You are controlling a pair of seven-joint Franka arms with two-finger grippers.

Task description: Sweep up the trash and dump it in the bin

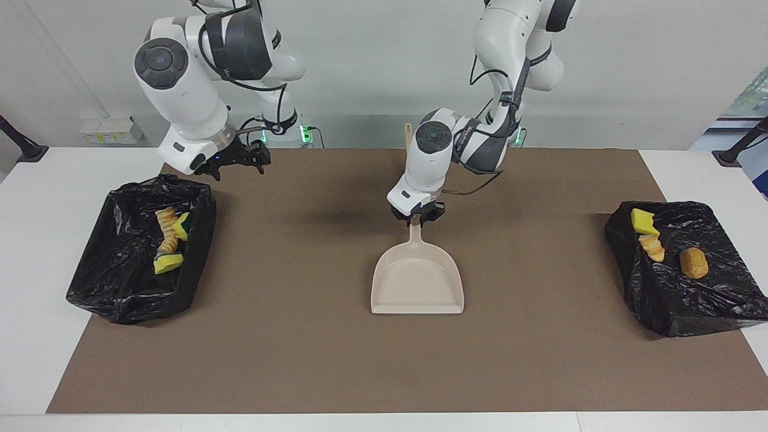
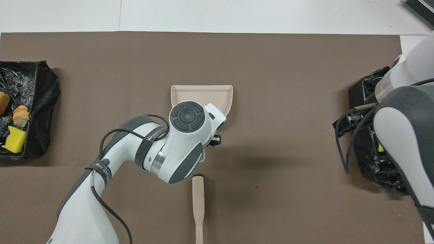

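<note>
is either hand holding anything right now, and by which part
The left hand holds the beige dustpan by the end of its handle; the pan lies flat on the mat. The right hand, over the table, holds nothing.

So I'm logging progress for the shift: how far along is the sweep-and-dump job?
Nearly finished, it seems. Done: the trash lies in the two black-lined bins, with none visible on the brown mat. In hand: the left hand grips the empty dustpan by its handle at mid-mat. Left: releasing it. The right hand is open and moving.
</note>
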